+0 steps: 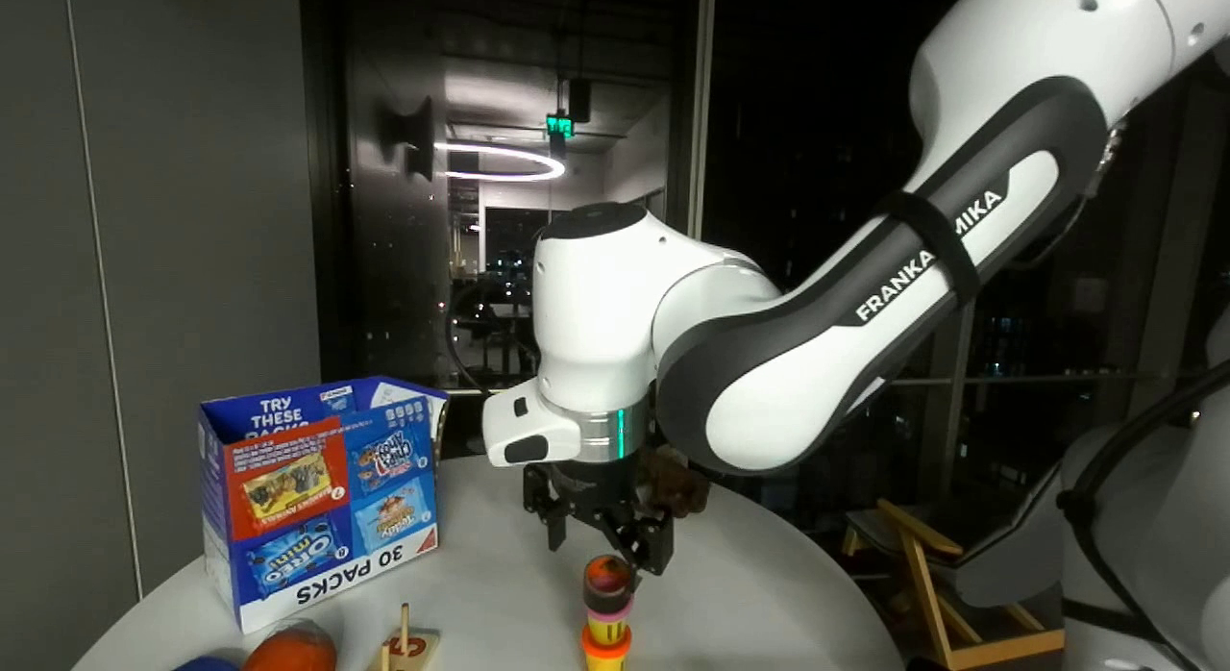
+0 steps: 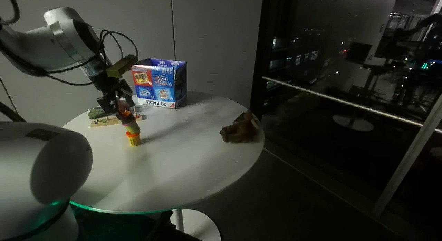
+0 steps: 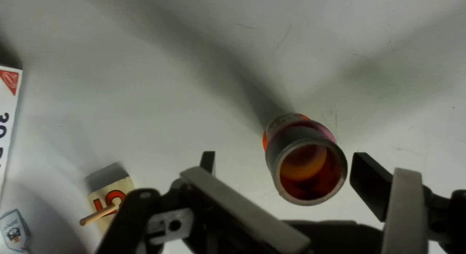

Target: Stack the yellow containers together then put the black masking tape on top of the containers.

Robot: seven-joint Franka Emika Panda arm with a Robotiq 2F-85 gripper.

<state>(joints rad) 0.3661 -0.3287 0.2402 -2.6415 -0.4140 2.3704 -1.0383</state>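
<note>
I find the tape (image 1: 608, 597) seated hollow end up on the stacked containers (image 2: 133, 133) and, by the wrist view, between the wide-spread, empty fingers (image 3: 370, 186) of the gripper (image 1: 606, 551), nearer one; a straight upward exit seems called for.

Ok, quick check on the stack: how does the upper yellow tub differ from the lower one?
The upper tub has a pink lid; the lower tub has an orange-red lid. The upper tub rests on the lower tub, which stands on the table. The upper tub bears the black masking tape directly; the lower tub bears the upper one. Both are round with yellow bodies.
</note>
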